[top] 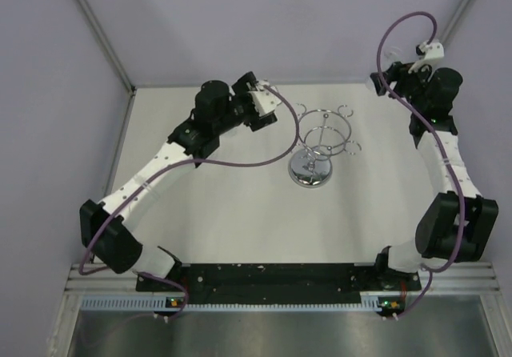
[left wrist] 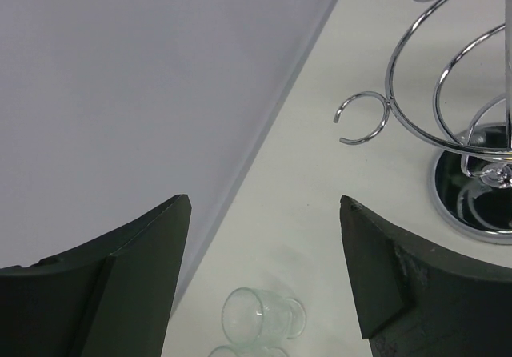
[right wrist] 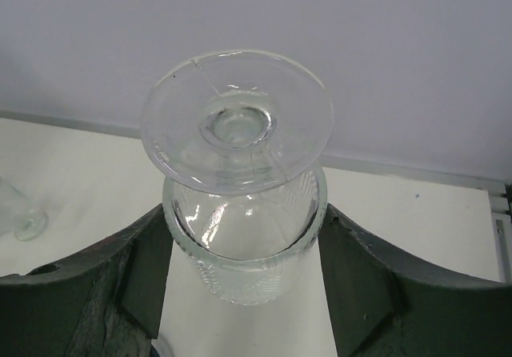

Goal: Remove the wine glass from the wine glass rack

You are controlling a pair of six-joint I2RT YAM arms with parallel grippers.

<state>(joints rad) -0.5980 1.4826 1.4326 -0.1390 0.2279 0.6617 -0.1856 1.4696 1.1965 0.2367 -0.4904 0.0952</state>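
From above: nothing hanging on the rack (top: 317, 150); right gripper (top: 394, 64) well off at its 2 o'clock, left gripper (top: 272, 109) near at 10. Left wrist: spread wide, empty, above a small glass (left wrist: 260, 315) on the tabletop (left wrist: 320, 213). Right wrist: clamped on the bowl of the wine glass (right wrist: 240, 181), foot toward camera, rim away, axis along the sightline. Removal seemingly done; set-down left.

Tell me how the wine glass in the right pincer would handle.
The wine glass looks glossy and clear, so it could slip from the right pincer. A faint line across its thin foot may be a crack, so probably fragile. Set on its side, the round bowl would likely roll.
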